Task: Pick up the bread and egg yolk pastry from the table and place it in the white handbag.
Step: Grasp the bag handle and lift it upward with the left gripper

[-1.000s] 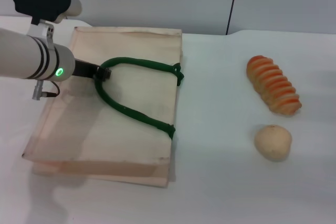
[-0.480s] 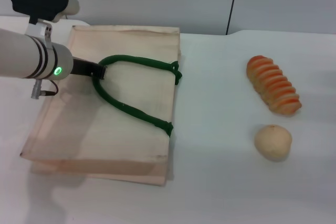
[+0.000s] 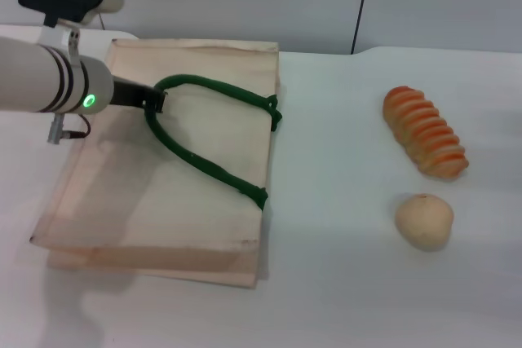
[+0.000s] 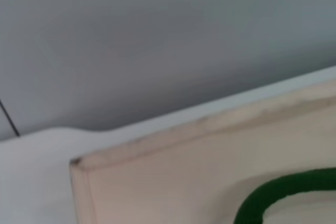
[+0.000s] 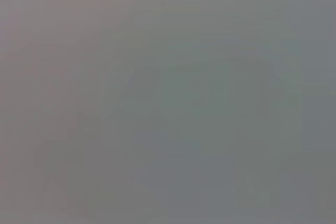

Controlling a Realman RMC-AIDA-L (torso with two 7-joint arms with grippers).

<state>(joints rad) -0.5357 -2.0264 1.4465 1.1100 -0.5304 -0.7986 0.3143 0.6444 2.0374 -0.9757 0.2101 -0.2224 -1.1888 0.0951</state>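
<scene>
large cream off-white rectangular fabric handbag (image 3: 163, 177) lies flat on the wide plain white worktop (image 3: 342, 283), at about 9 o'clock of the head view. its dark green rope-like handle (image 3: 204, 165) loops over the top face, both ends fixed at green tabs by the bag's 3 o'clock edge. left gripper (image 3: 155, 103) sits at the 10 o'clock end of that loop, closed on the handle, loop still curving loosely. left arm is a white cylinder with a green light, coming in from 9 o'clock. left wrist view shows a bag corner (image 4: 157, 182) and a bit of green handle (image 4: 278, 192) only.

elongated loaf of bread with orange-topped ridges and tan grooves (image 3: 426, 131) lies on the worktop at 2 o'clock, well apart from the bag. small smooth round pale-tan egg yolk pastry (image 3: 424, 220) sits at 4 o'clock, near the loaf's lower end, not touching it. both untouched.

right gripper out of sight; right wrist view is plain grey.
</scene>
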